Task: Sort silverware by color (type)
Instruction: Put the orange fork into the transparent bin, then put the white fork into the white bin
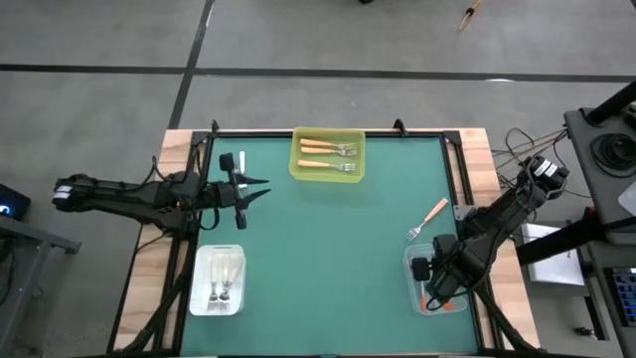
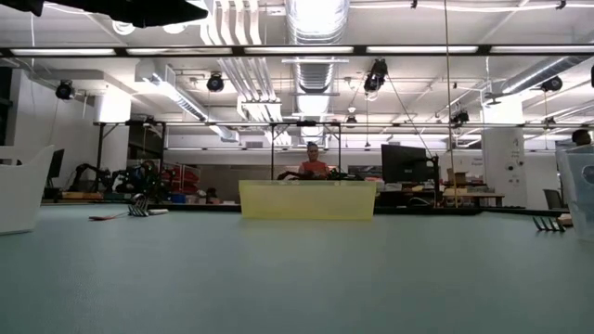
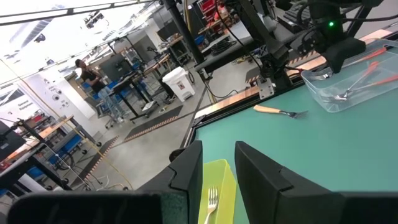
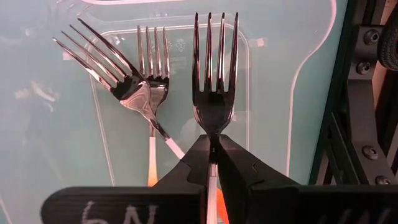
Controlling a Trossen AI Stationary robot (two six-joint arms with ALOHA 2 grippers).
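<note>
The right gripper point(image 4: 212, 146) is clamped on the neck of a red-orange-handled metal fork point(image 4: 213, 68), poised over the clear plastic bin point(image 1: 411, 267) at the table's right front, where two matching forks point(image 4: 134, 74) already lie; it looks ready to drop it with its colour group. The left gripper point(image 1: 260, 191) waits near the yellow bin point(image 1: 356, 171) of light-orange forks, jaws slightly parted and empty. One light-orange fork point(image 1: 428, 219) lies loose on the green mat point(image 1: 328, 259); white-handled forks sit in the white bin point(image 1: 196, 288). Handwriting on the right gripper reads roughly "6N".
</note>
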